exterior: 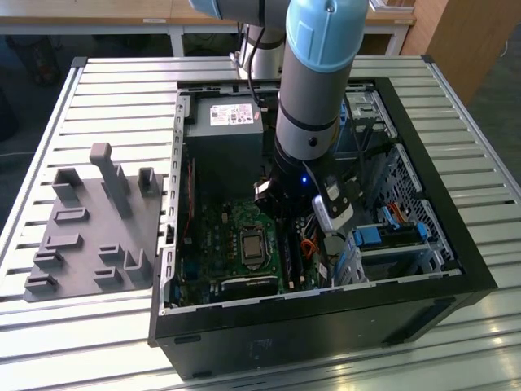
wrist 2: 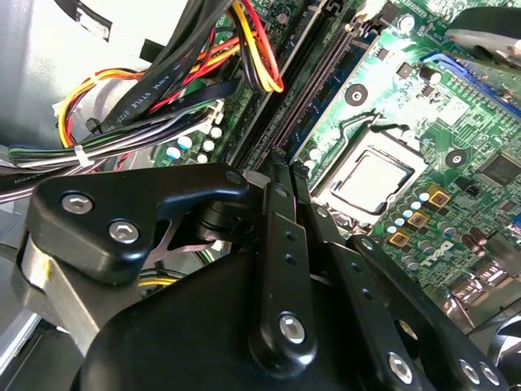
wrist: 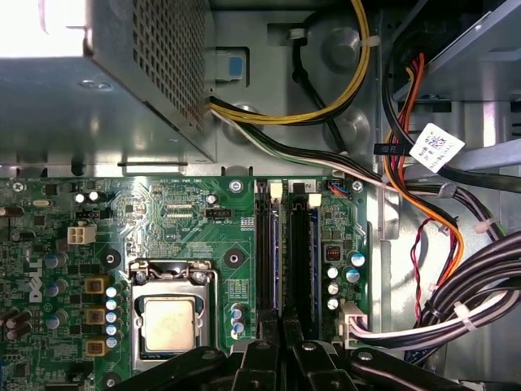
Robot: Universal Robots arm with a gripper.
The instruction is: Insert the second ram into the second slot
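Observation:
Two long black memory slots lie side by side beside the processor socket on the green motherboard. A thin blue line runs along each slot, like a board standing in it seen edge-on. I take the line at the slot nearer the cables to be the second ram, but cannot tell for sure. My gripper hangs low over the near end of the slots, its black fingers pressed together with nothing visible between them. In the exterior view the arm reaches down into the open computer case.
Bundles of black, yellow, orange and red cables crowd the slots on one side. The grey power supply box sits at the case's far end. A grey fixture plate with upright holders lies on the slatted table at the exterior view's left.

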